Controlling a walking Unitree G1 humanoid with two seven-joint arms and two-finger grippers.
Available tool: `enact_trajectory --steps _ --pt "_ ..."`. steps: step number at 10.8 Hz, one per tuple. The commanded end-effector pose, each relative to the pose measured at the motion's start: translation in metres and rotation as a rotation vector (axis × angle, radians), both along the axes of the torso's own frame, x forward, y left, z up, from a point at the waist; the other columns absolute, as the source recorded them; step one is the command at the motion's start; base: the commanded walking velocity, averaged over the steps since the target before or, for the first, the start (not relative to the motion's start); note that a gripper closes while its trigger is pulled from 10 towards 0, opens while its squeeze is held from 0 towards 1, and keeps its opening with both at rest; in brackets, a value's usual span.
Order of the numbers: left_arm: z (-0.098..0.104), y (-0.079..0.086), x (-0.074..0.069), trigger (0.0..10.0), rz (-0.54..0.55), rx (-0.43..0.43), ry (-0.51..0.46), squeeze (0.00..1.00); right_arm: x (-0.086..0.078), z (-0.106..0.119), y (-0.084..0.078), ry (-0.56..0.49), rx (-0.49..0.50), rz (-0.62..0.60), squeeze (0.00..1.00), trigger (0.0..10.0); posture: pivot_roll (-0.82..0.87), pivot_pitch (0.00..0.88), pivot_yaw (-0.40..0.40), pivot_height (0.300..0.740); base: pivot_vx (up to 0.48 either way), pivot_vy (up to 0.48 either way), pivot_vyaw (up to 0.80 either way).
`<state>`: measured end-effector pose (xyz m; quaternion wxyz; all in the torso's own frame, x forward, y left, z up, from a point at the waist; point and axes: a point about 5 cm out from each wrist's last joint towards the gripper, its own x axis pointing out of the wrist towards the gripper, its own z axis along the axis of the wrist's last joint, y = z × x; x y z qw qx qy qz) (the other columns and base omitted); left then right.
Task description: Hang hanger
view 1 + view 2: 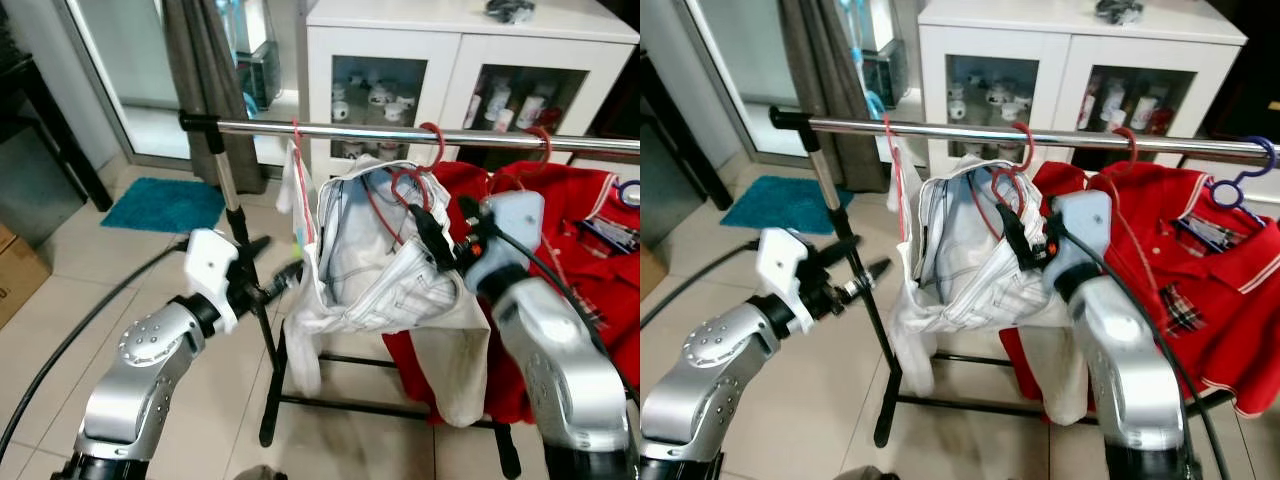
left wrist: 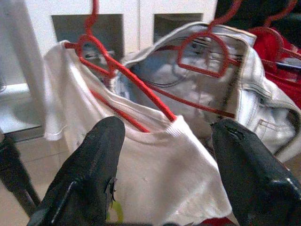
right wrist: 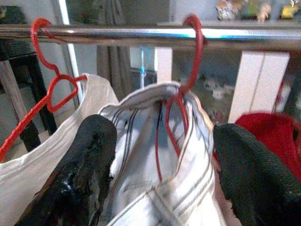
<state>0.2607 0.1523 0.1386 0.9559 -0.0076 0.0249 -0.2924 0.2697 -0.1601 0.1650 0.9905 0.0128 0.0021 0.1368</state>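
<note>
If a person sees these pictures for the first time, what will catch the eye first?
Most striking is the pair of white jeans on a red hanger, hooked over the steel rail in the middle. The right gripper is raised at its waistband, fingers open. Beside it, on the robot's right, hangs a bright red polo shirt.

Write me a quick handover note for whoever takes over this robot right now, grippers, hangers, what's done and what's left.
Left gripper: open, empty, beside the white T-shirt near the rack's post.
Right gripper: open, empty, at the white jeans.
The T-shirt's and the jeans' red hangers are hooked over the steel rail; the red polo hangs further along to the robot's right.
Done: the hanger looks hung.
Left: probably just draw the right arm back clear of the cloth.
</note>
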Motion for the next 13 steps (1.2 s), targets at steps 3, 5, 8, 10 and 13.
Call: enact_trajectory --steps 3,5,8,10,13 --pt "-0.001 0.013 -0.012 10.0 0.213 0.054 -0.036 0.0 -0.027 -0.029 -0.003 0.146 0.028 -0.114 0.0 10.0 -0.03 0.0 0.044 0.74 0.0 0.0 0.0" --pt "-0.012 0.018 -0.017 10.0 0.303 0.114 -0.021 0.0 -0.037 -0.041 0.001 0.183 0.076 -0.081 0.0 10.0 -0.02 0.0 0.028 0.74 0.0 0.0 0.0" --pt "-0.013 0.018 -0.018 10.0 0.302 0.118 -0.017 0.0 -0.037 -0.043 0.001 0.201 0.097 -0.082 0.0 10.0 -0.02 0.0 0.029 0.74 0.0 0.0 0.0" --pt "-0.013 0.018 -0.018 10.0 0.302 0.118 -0.017 0.0 -0.037 -0.043 0.001 0.201 0.097 -0.082 0.0 10.0 -0.02 0.0 0.029 0.74 0.0 0.0 0.0" --pt "-0.013 0.018 -0.018 10.0 0.302 0.118 -0.017 0.0 -0.037 -0.043 0.001 0.201 0.097 -0.082 0.0 10.0 -0.02 0.0 0.029 0.74 0.0 0.0 0.0"
